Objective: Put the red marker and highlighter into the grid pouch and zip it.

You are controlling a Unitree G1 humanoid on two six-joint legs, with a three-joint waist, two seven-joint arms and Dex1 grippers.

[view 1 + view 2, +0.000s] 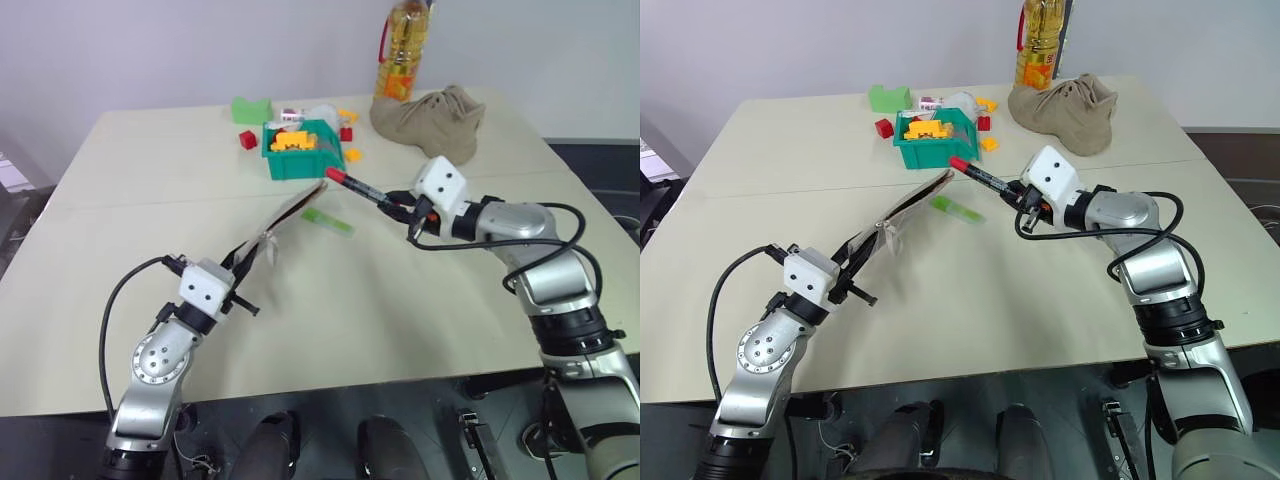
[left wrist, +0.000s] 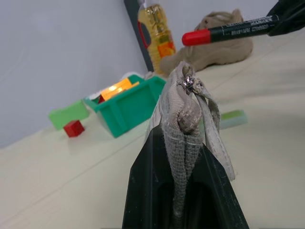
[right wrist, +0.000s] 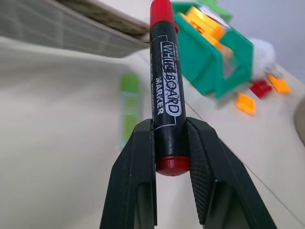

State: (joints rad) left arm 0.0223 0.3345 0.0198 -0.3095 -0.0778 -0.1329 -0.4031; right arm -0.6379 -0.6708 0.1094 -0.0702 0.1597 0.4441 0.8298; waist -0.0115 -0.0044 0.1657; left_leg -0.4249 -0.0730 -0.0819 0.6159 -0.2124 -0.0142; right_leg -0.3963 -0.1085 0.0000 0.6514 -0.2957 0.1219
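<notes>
The left gripper (image 1: 243,272) was clamped on one end of the grid pouch (image 1: 290,212), holding it tilted off the table (image 1: 330,320). The right gripper (image 1: 396,206) pinched the red marker (image 1: 358,187) above the highlighter (image 1: 328,221), seemingly just short of the pouch's far end.

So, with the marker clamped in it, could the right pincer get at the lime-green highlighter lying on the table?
Probably not yet: the right pincer is shut on the black-bodied, red-capped marker. The way itself looks free, since the lime-green highlighter lies uncovered on the beige table below the raised grey grid pouch.
</notes>
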